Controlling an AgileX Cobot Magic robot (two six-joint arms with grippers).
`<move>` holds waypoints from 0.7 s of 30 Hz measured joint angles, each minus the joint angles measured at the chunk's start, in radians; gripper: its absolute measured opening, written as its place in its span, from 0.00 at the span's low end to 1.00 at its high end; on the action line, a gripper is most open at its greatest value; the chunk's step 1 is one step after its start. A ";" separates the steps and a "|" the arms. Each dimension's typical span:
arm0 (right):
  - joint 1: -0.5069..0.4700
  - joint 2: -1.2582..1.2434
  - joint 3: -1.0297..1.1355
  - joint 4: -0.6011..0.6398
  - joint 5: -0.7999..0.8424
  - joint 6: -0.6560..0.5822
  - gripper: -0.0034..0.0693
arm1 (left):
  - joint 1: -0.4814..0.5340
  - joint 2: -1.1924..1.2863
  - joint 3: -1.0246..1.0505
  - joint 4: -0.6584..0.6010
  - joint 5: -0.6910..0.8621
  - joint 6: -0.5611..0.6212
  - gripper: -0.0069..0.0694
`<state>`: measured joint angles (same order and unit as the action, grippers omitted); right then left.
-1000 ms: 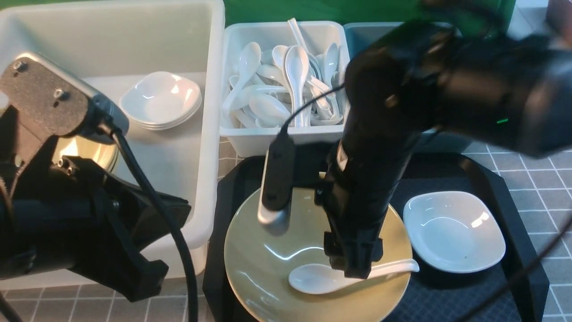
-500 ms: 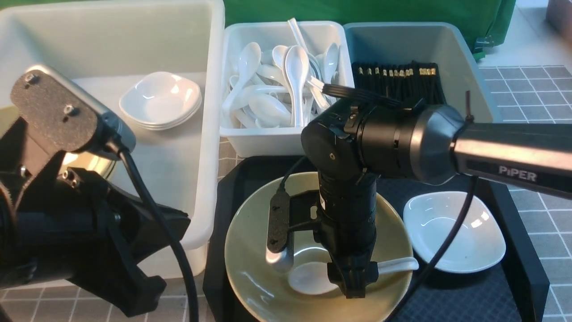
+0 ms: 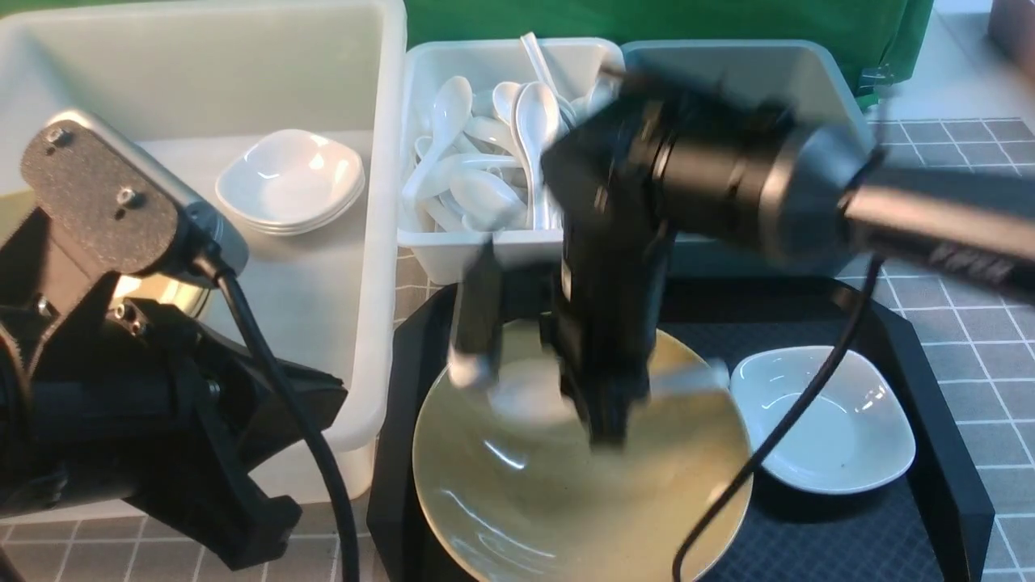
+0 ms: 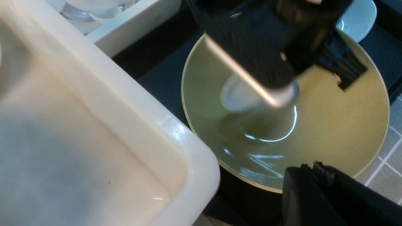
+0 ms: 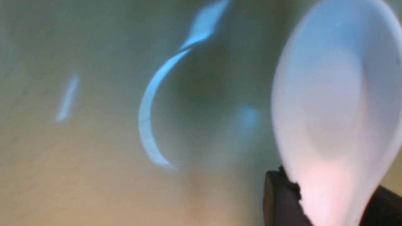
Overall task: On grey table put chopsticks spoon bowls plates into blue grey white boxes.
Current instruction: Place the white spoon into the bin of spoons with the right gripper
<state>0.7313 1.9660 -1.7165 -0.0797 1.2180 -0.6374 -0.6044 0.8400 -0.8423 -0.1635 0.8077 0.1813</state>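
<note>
My right gripper [image 3: 610, 428] is shut on a white spoon [image 3: 525, 396] and holds it a little above an olive plate [image 3: 525, 501] on the black tray [image 3: 930, 453]. The arm and spoon are blurred by motion. In the right wrist view the spoon [image 5: 329, 110] fills the space between the jaws, over the plate [image 5: 78, 157]. My left gripper [image 4: 311, 166] is shut and empty, by the plate's near edge [image 4: 329, 131] next to the large white box [image 4: 176, 131]. It also shows at the front left in the front view [image 3: 267, 525]. The chopsticks are hidden behind my right arm.
A small white bowl [image 3: 821, 420] sits on the tray's right side. The middle white box [image 3: 501, 250] holds several white spoons. The blue-grey box [image 3: 728, 65] stands behind my right arm. The large white box [image 3: 372, 242] holds stacked white bowls [image 3: 291, 182].
My right gripper came down on the spoon lying on the olive plate, closed on it, and has lifted it up and back. The left arm has barely moved.
</note>
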 joint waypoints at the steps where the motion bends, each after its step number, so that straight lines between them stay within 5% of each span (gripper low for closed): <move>1: -0.012 -0.004 -0.050 -0.004 0.002 0.012 0.40 | 0.000 0.000 0.000 0.000 -0.008 0.000 0.08; 5: -0.072 0.003 -0.210 -0.013 -0.052 0.095 0.40 | 0.000 0.000 0.000 0.000 -0.053 -0.002 0.08; 9: -0.160 0.091 -0.394 -0.019 -0.265 0.398 0.40 | 0.000 0.012 0.000 0.000 -0.150 -0.025 0.08; 15: -0.229 0.273 -0.511 -0.022 -0.494 0.677 0.40 | 0.000 0.081 0.000 0.000 -0.195 -0.041 0.08; 21: -0.240 0.404 -0.563 -0.017 -0.561 0.729 0.41 | 0.000 0.156 0.000 -0.001 -0.152 -0.041 0.08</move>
<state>0.4918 2.3695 -2.2792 -0.0966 0.6570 0.0911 -0.6044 0.9965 -0.8423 -0.1643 0.6555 0.1407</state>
